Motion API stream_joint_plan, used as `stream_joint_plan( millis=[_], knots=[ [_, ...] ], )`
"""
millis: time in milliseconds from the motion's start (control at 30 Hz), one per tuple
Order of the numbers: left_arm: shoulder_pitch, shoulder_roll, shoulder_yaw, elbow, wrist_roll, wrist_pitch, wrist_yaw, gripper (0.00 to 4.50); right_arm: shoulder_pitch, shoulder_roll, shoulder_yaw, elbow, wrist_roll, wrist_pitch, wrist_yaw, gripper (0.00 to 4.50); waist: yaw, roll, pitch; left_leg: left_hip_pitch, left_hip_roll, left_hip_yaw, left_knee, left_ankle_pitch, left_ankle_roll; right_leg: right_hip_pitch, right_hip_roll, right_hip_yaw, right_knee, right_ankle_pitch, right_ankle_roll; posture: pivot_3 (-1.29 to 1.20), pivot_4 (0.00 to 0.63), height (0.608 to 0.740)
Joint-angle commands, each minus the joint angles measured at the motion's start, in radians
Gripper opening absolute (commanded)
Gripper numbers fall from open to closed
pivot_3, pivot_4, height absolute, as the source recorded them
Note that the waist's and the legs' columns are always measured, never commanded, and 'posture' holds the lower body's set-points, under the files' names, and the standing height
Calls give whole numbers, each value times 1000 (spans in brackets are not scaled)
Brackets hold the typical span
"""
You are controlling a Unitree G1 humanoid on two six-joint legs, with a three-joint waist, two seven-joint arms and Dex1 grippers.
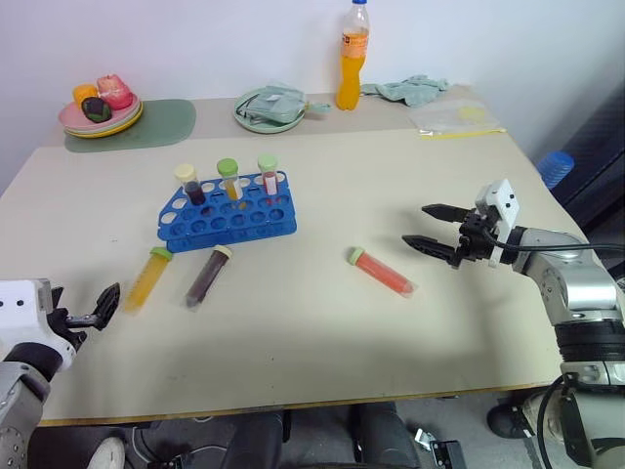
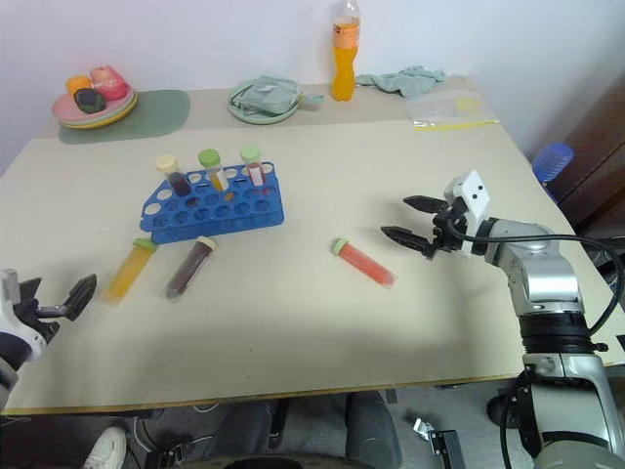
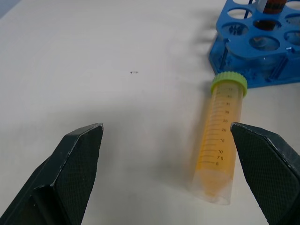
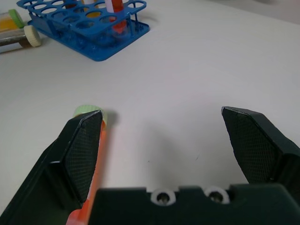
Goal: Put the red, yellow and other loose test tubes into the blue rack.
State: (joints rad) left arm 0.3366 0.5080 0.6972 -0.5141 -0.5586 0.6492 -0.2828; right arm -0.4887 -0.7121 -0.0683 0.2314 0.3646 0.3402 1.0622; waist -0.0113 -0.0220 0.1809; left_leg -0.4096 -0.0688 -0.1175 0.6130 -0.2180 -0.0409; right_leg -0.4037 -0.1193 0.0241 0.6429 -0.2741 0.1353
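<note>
Just ahead of my right gripper (image 1: pixel 428 227), whose jaws stand spread wide with nothing between them, the red-orange test tube (image 1: pixel 382 273) lies flat on the table (image 1: pixel 322 176), its pale green cap pointing toward the blue rack (image 1: pixel 229 212); in the right wrist view I see that tube (image 4: pixel 91 154) running beside one finger, partly hidden behind it at the edge of the gap, and its lower end is cut off behind the gripper body. Over at the table's near left edge, my left gripper (image 1: pixel 105 306) is also released and empty, and the yellow-orange test tube (image 1: pixel 147 277) lies just beyond it with its green cap toward the rack; in the left wrist view the tube sits close to one finger, off to the side of the open gap. Beside it lies the dark maroon test tube (image 1: pixel 207 276), cream cap toward the rack. Three more capped tubes stand upright in the rack's back row. On the yellow-orange tube I can read a printed scale, with 7.5, 10, 15, 20 and 25 legible and the higher marks too faint to be sure of. At the far edge stands an orange soda bottle (image 1: pixel 353 55) whose label I cannot read.
</note>
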Motion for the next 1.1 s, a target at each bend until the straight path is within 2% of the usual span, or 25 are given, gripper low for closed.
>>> stream_joint_plan(
  millis=[33,300,500,633,767,933,1100],
  knots=[
    [8,-4,34,-35,1,-17,8,4477,-24,4,2,-17,-5,-11,5,4500,0,0,0,0,0,0,0,0,0,0,0,0,0,0,0,0,150,740],
    [-47,15,32,-25,-2,-19,18,4477,-26,14,18,-63,-19,45,-53,4500,2,0,0,0,0,0,0,0,0,0,0,0,0,0,0,0,150,740],
    [-124,17,-23,-7,-1,-29,-1,4477,-19,20,17,-193,16,186,-108,4500,1,0,0,0,-1,0,0,0,0,0,0,0,0,0,0,0,150,740],
    [-226,35,-200,-23,2,-29,-64,4477,-50,-56,55,-368,50,422,-116,4500,9,1,0,0,-2,-1,1,0,0,0,0,0,0,0,0,0,150,740],
    [-245,80,-301,-47,-10,-28,-170,4477,-125,-126,184,-467,59,708,-126,4500,7,1,0,-1,-2,0,1,-1,1,0,0,0,-1,0,0,0,150,740],
    [-240,143,-449,-128,-52,-8,-313,4477,-311,-105,273,-425,125,1011,-123,4500,-1,3,2,-1,-1,0,0,-1,1,-2,0,0,-1,-1,-2,0,150,740],
    [-247,181,-617,-167,-6,-40,-401,4477,-428,-51,385,-347,118,1152,-175,4500,0,3,2,-2,-2,0,0,-1,1,-1,0,0,-4,-1,-2,0,150,740]
  ],
)
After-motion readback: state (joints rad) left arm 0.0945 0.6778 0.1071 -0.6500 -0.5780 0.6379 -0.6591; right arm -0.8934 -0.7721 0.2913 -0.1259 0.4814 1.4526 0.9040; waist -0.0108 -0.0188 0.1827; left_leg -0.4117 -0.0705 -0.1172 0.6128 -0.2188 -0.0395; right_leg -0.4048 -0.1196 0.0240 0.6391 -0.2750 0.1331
